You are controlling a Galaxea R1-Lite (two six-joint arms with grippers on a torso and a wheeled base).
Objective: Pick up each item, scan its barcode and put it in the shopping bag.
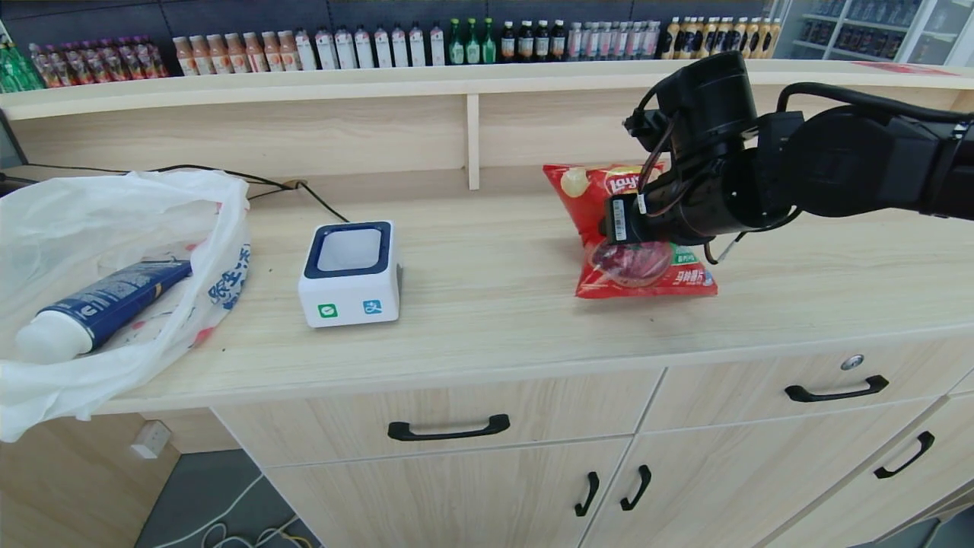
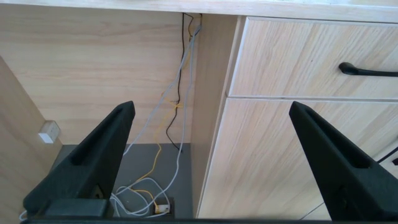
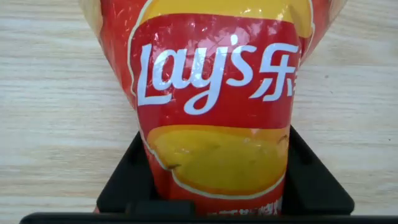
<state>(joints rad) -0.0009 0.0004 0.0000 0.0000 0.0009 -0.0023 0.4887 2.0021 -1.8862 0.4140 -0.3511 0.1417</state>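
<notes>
1. One item in the shopping bag (image 1: 53,221): a blue-and-white tube (image 1: 106,301), lying on its side with the white end toward the near edge. The bag is white plastic, mouth open, slumped at the left end of the table (image 1: 487,312). Its near side hangs over the table edge and its left part is cut off by the head view.
2. Chip bag (image 1: 647,262) is red and lies flat on the table, right of centre and well apart from the shopping bag.
3. Right gripper (image 3: 217,186): jaws clamped on the chip bag (image 3: 211,106), one finger each side, and the bag narrows where they pinch it.
4. Scanner (image 1: 350,274) is a white box with a dark-framed window facing up. It stands between the two bags, touching neither.
5. Left gripper (image 2: 211,109): jaws spread wide with nothing between them, below table level and facing the cabinet drawers (image 2: 311,56) and loose cables (image 2: 177,124).
6. Hard to see: in the head view the right arm's wrist covers the middle of the chip bag and the jaw tips.
</notes>
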